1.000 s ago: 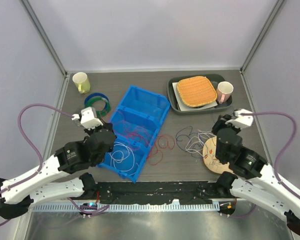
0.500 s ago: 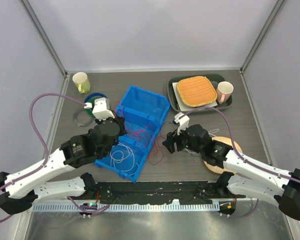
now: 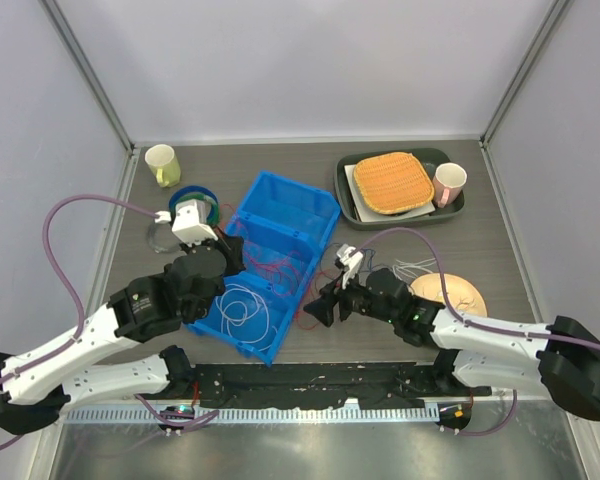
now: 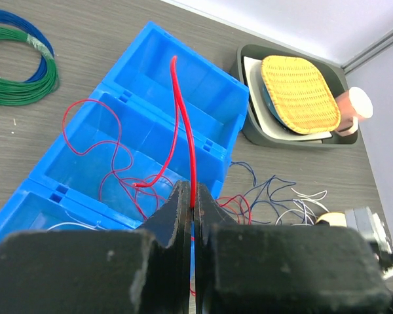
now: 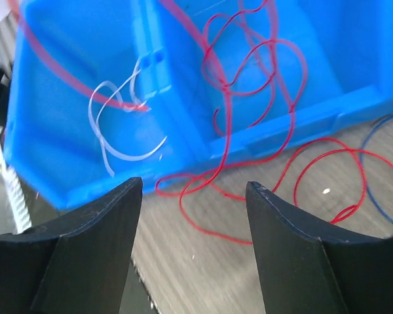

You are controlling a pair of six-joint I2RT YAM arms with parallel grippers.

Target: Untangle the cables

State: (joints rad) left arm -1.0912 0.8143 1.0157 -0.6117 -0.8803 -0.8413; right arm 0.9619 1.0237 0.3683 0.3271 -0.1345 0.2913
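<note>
The cables (image 3: pixel 280 268) sit partly in and partly out of the blue three-compartment bin (image 3: pixel 280 186). Red loops fill its middle compartment and spill over the wall onto the tabletop (image 3: pixel 520 250). A white strand (image 3: pixel 242 305) curls in the nearest compartment. Dark blue and white strands (image 4: pixel 275 196) sprawl on the tabletop between the bin and the wooden disc (image 3: pixel 450 295).

My left gripper (image 4: pixel 192 196) has its fingers clenched on a single red cable (image 4: pixel 183 124), which stands up from the pinch above the bin. My right gripper (image 5: pixel 193 190) hangs low by the bin's outer wall. Its fingers are released and spread wide with nothing between them, and the spilled red loops (image 5: pixel 327 170) lie just beyond them.

I judge the step in hand to be drawing that one red cable clear of the red knot, with the sorting barely begun. Next I would bring the right fingers down on one spilled loop only, not two, and close. Then I would ease the two hands apart slowly. I would watch for a snag on the bin wall and for the dark blue strand that crosses the red beside it.
</note>
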